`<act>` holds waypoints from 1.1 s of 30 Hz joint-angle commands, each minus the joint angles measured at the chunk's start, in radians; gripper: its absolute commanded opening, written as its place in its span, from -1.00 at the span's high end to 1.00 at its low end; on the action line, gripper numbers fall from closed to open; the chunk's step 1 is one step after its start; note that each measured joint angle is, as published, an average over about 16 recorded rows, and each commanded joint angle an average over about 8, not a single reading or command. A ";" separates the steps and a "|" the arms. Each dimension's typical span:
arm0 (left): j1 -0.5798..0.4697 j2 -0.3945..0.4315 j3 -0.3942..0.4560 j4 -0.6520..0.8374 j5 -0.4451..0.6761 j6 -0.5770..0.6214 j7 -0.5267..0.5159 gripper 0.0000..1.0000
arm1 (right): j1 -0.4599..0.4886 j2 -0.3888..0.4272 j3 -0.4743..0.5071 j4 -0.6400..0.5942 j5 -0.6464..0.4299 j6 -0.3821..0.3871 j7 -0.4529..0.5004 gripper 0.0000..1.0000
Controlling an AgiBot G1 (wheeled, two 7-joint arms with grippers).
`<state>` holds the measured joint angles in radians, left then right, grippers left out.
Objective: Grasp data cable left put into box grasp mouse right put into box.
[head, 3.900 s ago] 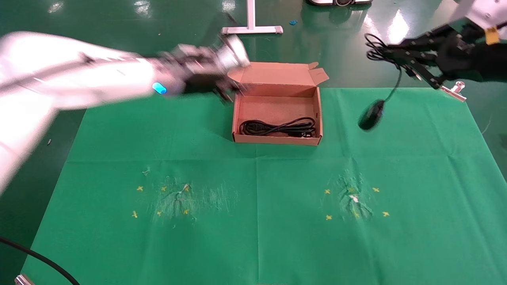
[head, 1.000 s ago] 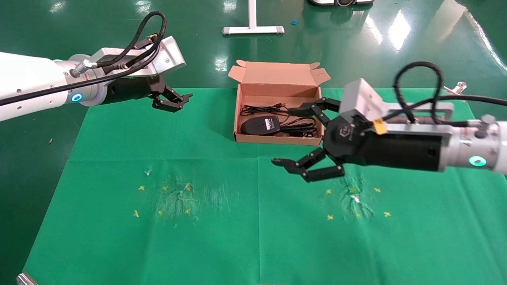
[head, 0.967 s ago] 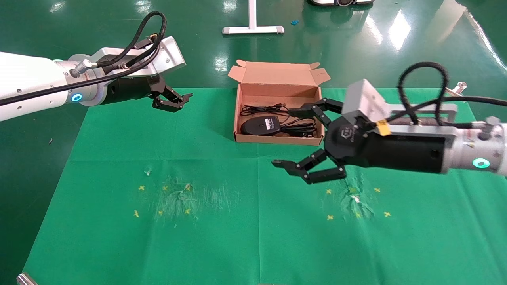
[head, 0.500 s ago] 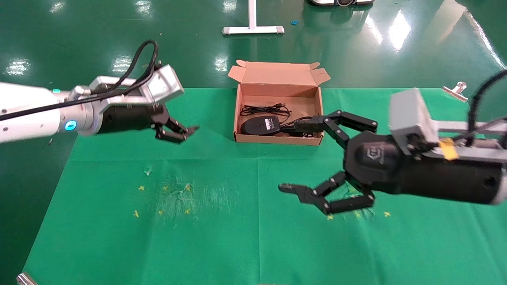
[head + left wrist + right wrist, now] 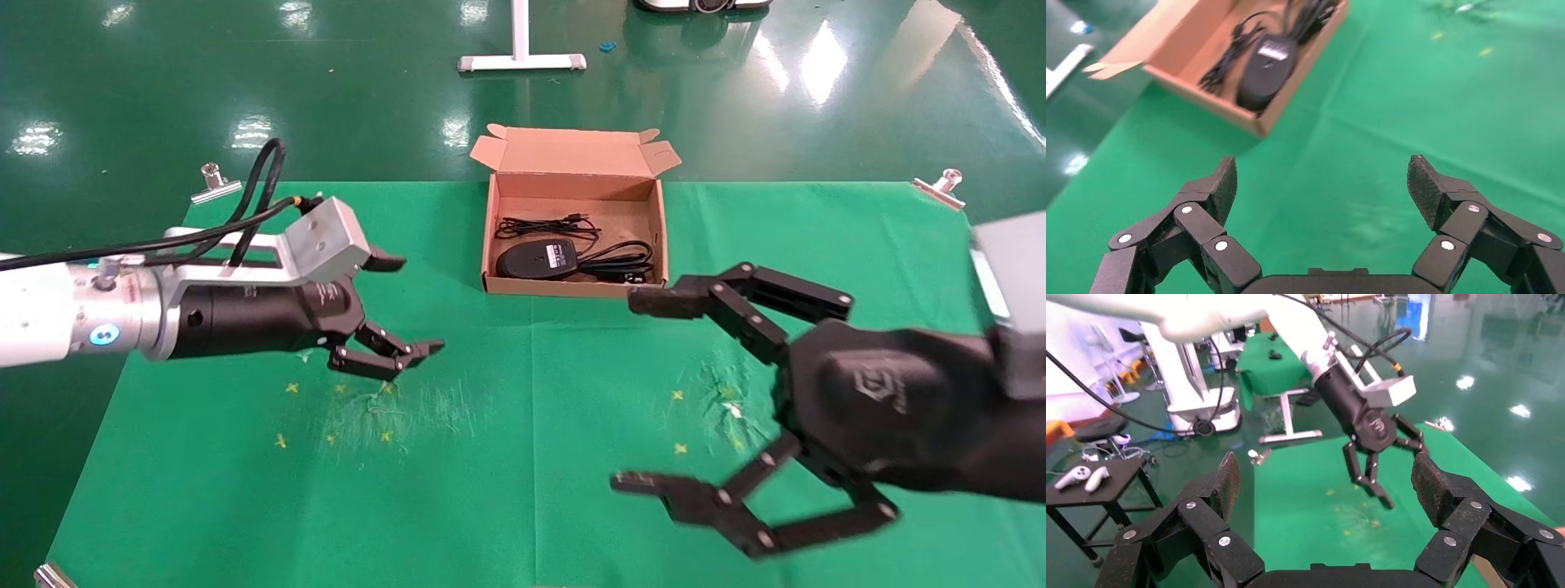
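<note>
The brown box (image 5: 572, 287) stands open at the table's far middle. Inside it lie the black mouse (image 5: 539, 260), white label up, its thin cord (image 5: 546, 224) behind it, and the thick coiled data cable (image 5: 625, 261) to its right. My left gripper (image 5: 413, 306) is open and empty, above the cloth near and left of the box. My right gripper (image 5: 633, 392) is open and empty, near and right of the box. The left wrist view shows the box (image 5: 1206, 100), mouse (image 5: 1266, 67) and cable (image 5: 1310, 15) beyond my open left gripper (image 5: 1321, 184). The right wrist view shows my open right gripper (image 5: 1324, 484).
A green cloth (image 5: 531, 457) with yellow cross marks (image 5: 335, 408) (image 5: 735, 416) covers the table. Metal clips (image 5: 211, 175) (image 5: 940, 184) hold its far corners. A white stand base (image 5: 520, 61) sits on the floor behind. The right wrist view shows the left arm's gripper (image 5: 1376, 459).
The right gripper, which held the mouse's cord 3.9 s ago, has let it go in the box. Both open grippers have drawn back from the box toward the near side.
</note>
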<state>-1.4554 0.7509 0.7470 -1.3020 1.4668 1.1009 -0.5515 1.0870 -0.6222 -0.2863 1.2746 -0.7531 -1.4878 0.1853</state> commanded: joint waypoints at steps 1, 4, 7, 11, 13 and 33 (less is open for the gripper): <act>0.023 -0.008 -0.028 0.001 -0.044 0.023 0.022 -1.00 | -0.012 0.011 0.006 0.009 0.022 -0.008 0.002 -1.00; 0.056 -0.021 -0.069 0.003 -0.109 0.058 0.054 -1.00 | -0.012 0.011 0.006 0.009 0.023 -0.008 0.002 -1.00; 0.090 -0.033 -0.111 0.004 -0.175 0.094 0.086 -1.00 | -0.012 0.011 0.006 0.009 0.023 -0.008 0.002 -1.00; 0.135 -0.050 -0.166 0.006 -0.261 0.140 0.129 -1.00 | -0.012 0.011 0.006 0.009 0.023 -0.008 0.002 -1.00; 0.158 -0.058 -0.194 0.007 -0.305 0.164 0.151 -1.00 | -0.012 0.011 0.005 0.009 0.023 -0.008 0.001 -1.00; 0.375 -0.137 -0.460 0.017 -0.725 0.389 0.358 -1.00 | -0.012 0.012 0.004 0.009 0.025 -0.008 0.001 -1.00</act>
<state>-1.0873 0.6159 0.2950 -1.2849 0.7544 1.4821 -0.2023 1.0751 -0.6101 -0.2822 1.2832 -0.7283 -1.4955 0.1860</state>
